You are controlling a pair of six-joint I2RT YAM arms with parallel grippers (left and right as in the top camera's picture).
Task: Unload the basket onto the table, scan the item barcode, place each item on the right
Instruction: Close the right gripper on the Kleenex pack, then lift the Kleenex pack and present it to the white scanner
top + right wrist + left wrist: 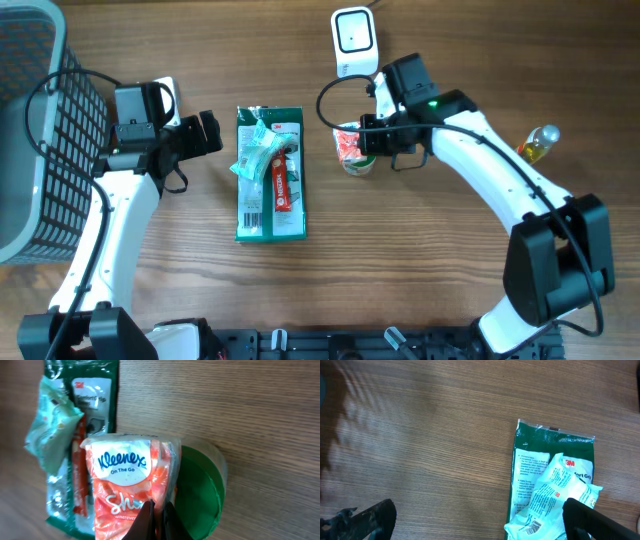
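Observation:
An orange Kleenex tissue pack (122,465) lies against a green-lidded clear container (197,490). My right gripper (157,520) is shut on the pack's wrapper, pinching its near edge between both fingers. From above, the pack (348,143) sits just below the white barcode scanner (353,40), with the right gripper (368,140) over it. My left gripper (480,525) is open with nothing between its fingers. Its right finger (595,522) hangs over a crumpled pale green packet (555,495) that shows a barcode.
A flat green 3M package (270,190) lies mid-table, with the pale packet and a red tube (281,185) on top. A dark wire basket (30,120) stands at the left edge. A yellow bottle (538,145) lies at the right.

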